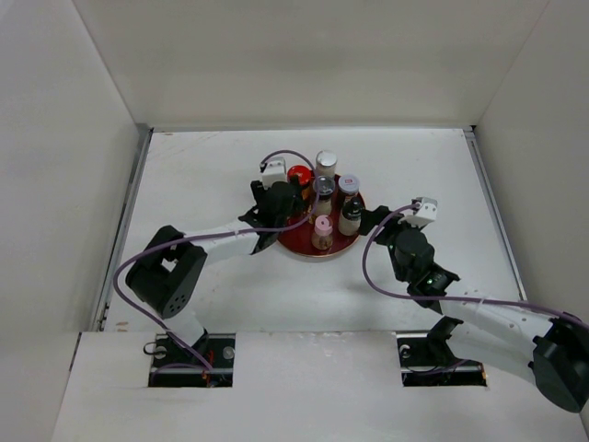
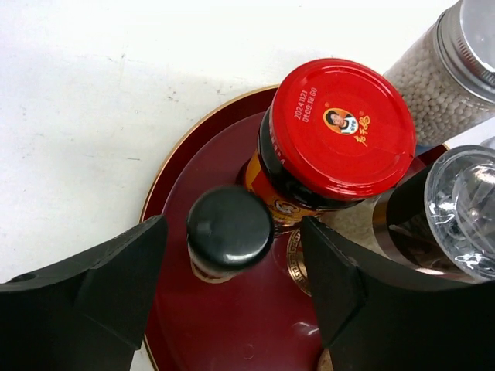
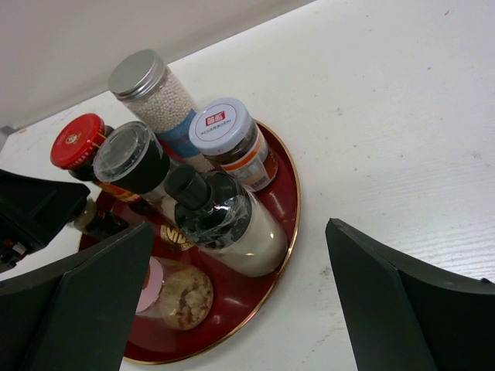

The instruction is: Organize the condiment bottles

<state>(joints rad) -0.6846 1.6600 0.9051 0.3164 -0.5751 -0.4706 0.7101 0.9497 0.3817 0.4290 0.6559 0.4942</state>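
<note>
The white table (image 1: 202, 166) carried a round red tray (image 1: 304, 253) near its centre, and every condiment bottle observed was within that tray's rim. The right gripper (image 1: 373, 221) hung just beside the tray's right edge, its fingers spread wide and holding nothing. The left gripper (image 2: 232, 255) was over the tray's left part, likewise open, with one finger (image 2: 100, 294) on either side of the black-capped bottle (image 2: 228, 228) and a gap visible on each side; nothing was gripped. The silver-capped jar (image 3: 151, 89), tallest of the group, stood at the far rim, long axis vertical, cap up. The cream-bodied bottle (image 3: 232, 224) stood on the tray's right side, upright, with a dark cap on top. Just beyond it stood the white-lidded jar (image 3: 232, 139), upright. The clear-capped bottle (image 3: 131, 158) stood upright near the middle. The red-capped jar (image 2: 340, 127) stood upright at the far left, just beside the black-capped bottle, which was thin, vertical, cap up. The pink-capped jar (image 1: 323, 227) was at the near rim, standing upright.
</note>
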